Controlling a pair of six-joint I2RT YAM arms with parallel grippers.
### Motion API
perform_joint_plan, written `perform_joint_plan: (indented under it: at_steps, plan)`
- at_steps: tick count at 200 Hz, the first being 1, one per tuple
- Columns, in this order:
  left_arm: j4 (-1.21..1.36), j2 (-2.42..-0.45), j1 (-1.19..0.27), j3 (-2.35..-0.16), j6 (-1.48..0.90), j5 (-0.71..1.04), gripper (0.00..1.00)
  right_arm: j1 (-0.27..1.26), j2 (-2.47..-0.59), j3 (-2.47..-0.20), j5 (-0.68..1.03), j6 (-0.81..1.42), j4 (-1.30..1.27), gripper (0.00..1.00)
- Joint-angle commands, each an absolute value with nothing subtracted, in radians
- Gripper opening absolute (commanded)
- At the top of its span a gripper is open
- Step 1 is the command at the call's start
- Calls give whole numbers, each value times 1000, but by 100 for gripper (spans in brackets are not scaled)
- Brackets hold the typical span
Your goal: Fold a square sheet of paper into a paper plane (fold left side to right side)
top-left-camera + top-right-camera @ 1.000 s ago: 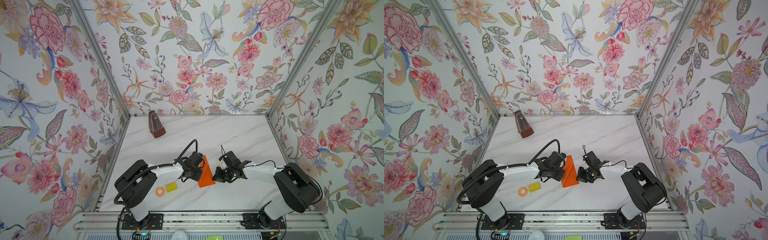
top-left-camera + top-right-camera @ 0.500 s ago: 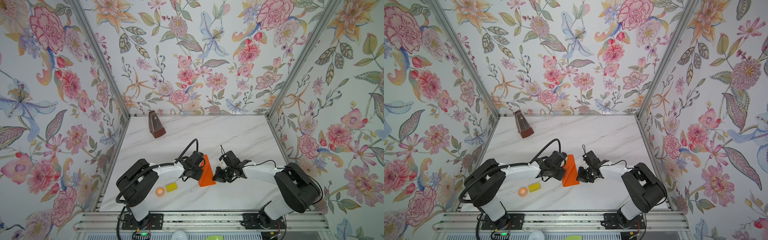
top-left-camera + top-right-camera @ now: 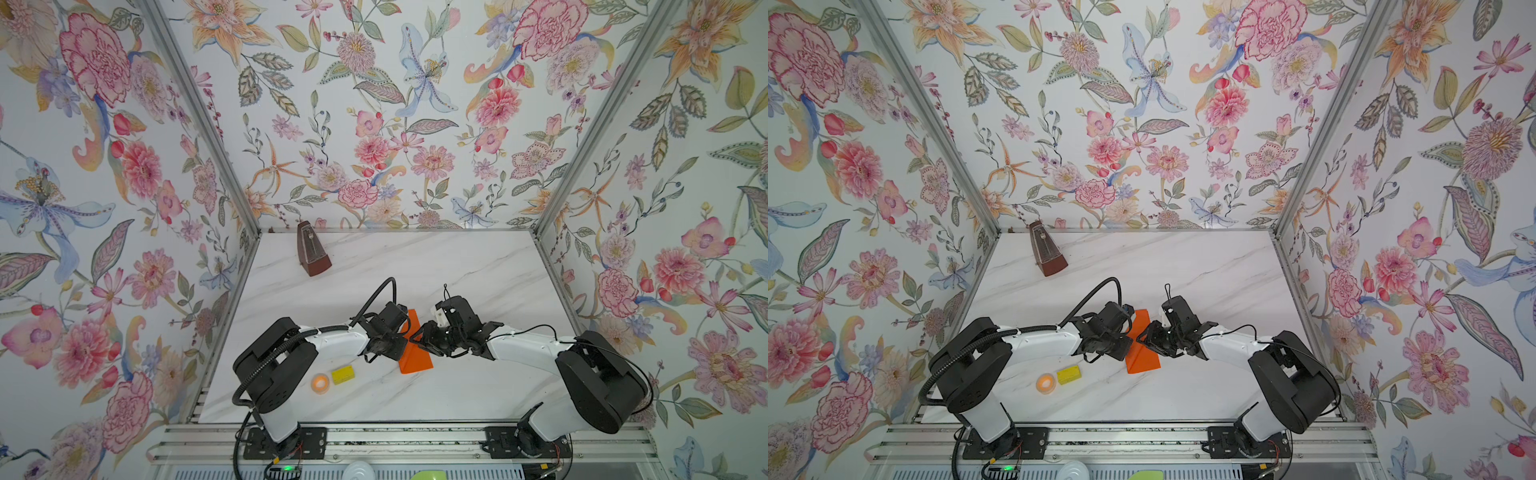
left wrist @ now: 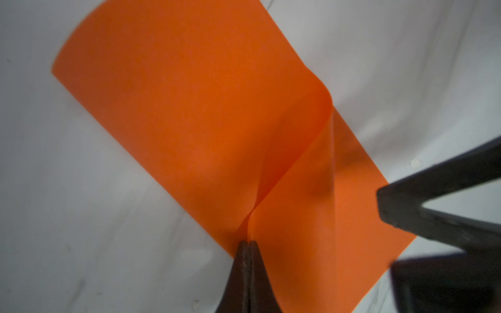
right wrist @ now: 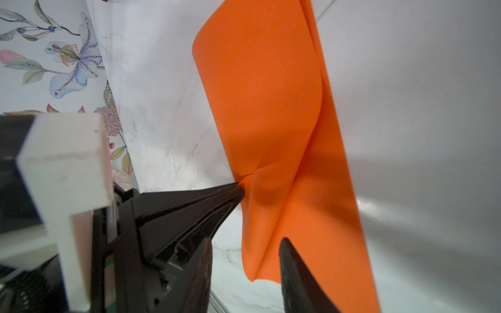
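The square sheet of paper (image 3: 417,360) (image 3: 1143,360) is seen doubled over on itself into a narrow strip. It lies on the white marble surface (image 3: 457,270), midway between the left and right edges and nearer the front edge than the back. Its long edges run from front to back.

In the left wrist view the upper layer (image 4: 176,108) is seen bowed up off the lower one, so the fold is rounded rather than pressed flat. One long edge is drawn into a pucker where it is pinched. The left fingers (image 4: 240,273) are pressed together on that edge, and the same pinch is shown in the right wrist view (image 5: 189,206).

The right fingers (image 5: 298,273) are held apart at a moderate width. A free corner of the sheet (image 5: 257,94) is seen hanging between them, and nothing is clamped. One of them is also seen just beside the sheet's opposite long edge (image 4: 406,208).

Both arms are bent in toward the sheet from either side, so the room around it is crowded. A yellow block (image 3: 343,374) and an orange tape ring (image 3: 320,382) are placed toward the front-left corner, touching each other or nearly so, apart from the sheet. A metronome (image 3: 311,253) is stood near the back-left corner. The back and right parts of the surface are left open.
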State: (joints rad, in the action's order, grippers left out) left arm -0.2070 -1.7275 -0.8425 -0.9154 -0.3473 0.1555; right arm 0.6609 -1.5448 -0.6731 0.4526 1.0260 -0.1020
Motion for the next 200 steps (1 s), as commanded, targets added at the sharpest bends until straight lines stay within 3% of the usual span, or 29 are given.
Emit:
perform_joint_plan:
  at_steps: [1, 49, 159, 200]
  plan:
    - [-208, -1740, -833, -906, -366, 179, 0, 666, -1596, -660, 472, 1078, -196, 43]
    - [-212, -1732, -836, -905, -365, 181, 0, 665, -1656, -645, 497, 1093, -267, 41]
    - [-212, -1701, -835, -926, -356, 168, 0, 663, -1687, -621, 463, 1040, -203, 26]
    - [-212, -1721, -827, -940, -347, 169, 0, 663, -1692, -614, 460, 1032, -194, 30]
